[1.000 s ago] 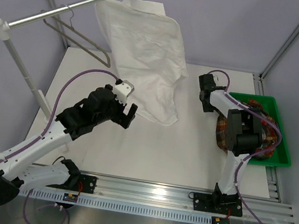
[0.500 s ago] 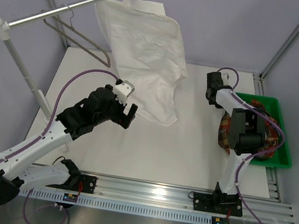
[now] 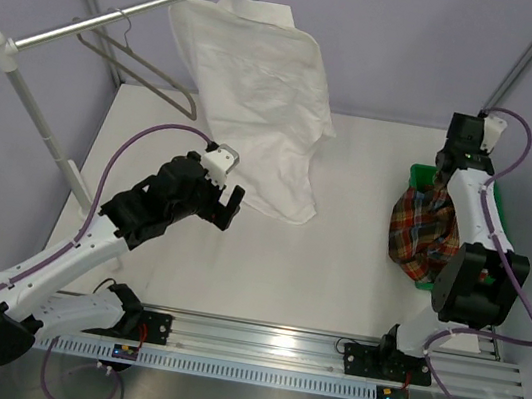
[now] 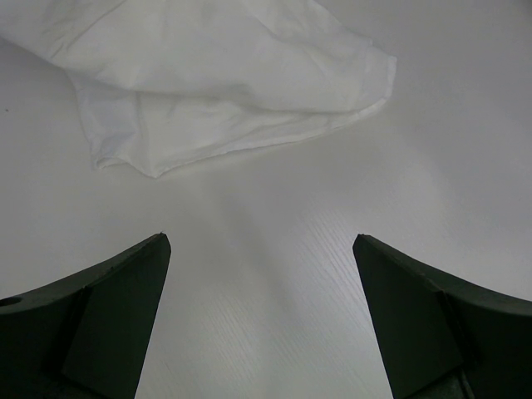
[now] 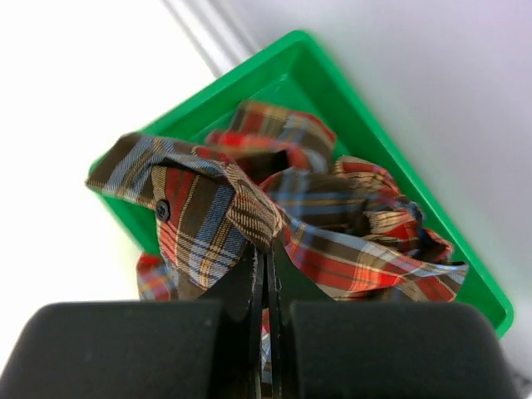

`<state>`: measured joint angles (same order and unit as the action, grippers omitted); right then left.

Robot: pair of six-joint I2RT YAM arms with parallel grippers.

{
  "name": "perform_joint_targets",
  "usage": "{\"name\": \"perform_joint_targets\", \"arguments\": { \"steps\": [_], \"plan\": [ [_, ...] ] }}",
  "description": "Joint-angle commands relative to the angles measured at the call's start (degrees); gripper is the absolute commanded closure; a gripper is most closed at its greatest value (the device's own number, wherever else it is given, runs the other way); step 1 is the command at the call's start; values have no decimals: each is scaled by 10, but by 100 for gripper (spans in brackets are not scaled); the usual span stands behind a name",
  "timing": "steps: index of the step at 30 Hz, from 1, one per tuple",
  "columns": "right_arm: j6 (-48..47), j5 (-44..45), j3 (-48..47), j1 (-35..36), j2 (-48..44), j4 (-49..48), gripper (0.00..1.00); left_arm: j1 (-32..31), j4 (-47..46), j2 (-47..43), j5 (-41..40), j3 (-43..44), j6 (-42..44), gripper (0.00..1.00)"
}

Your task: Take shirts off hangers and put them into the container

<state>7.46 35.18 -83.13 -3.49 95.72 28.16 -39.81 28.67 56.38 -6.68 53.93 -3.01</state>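
Plaid shirt (image 5: pixel 249 216): bunched, pinched by closed right gripper (image 5: pixel 264 249) above container (image 5: pixel 274 79) | white shirt (image 3: pixel 263 88): hung at table's (image 3: pixel 334 281) far edge | left gripper (image 4: pixel 259 241): spread, empty

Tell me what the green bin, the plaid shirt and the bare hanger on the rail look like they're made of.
The green bin looks like moulded plastic, smooth and glossy, with an even colour and a flared rim. The plaid shirt is woven cloth, possibly cotton, matte; it bunches in soft folds and has a button. The bare hanger seems a thick grey-brown bar with a hook of thin wire, likely metal; coating unclear.
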Motion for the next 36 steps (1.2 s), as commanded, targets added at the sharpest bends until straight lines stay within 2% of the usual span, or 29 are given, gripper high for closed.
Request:
{"name": "perform_joint_targets", "arguments": {
  "steps": [1,5,12,18,19,21,23,25,26,28,30,32,36],
  "plan": [
    [103,-32,-11,-46,18,36,100,-3,-16,-3,-5,5,4,1],
    [153,-76,-17,-104,55,65,100,-3,-15,-4,-6,5,4,1],
    [192,-140,1,-149,131,70,96,-3,-16,-5,-10,5,4,1],
    [192,-161,-5,-158,156,78,82,-3,-14,-2,-5,6,3,1],
    [193,-154,-5,-158,150,80,75,-3,-14,-3,-6,6,3,1],
    [194,-154,2,-159,112,75,68,-3,-14,-2,-7,6,3,1],
    [191,-156,10,-159,78,73,54,-3,-14,-2,-6,6,3,1],
    [189,-158,14,-157,23,69,46,-3,-13,-3,-5,7,2,1],
    [189,-161,22,-155,5,69,35,-3,-13,-4,-4,7,3,1],
    [189,-165,34,-150,-50,66,25,-3,-12,-6,-3,8,2,1],
    [190,-165,61,-134,-103,62,19,-3,-13,-8,-2,8,2,1],
    [191,-152,94,-116,-134,61,18,-3,-13,-11,-3,8,2,1],
    [201,-122,163,-25,-219,68,17,-3,-12,-16,-8,9,1,1]
  ]
}}
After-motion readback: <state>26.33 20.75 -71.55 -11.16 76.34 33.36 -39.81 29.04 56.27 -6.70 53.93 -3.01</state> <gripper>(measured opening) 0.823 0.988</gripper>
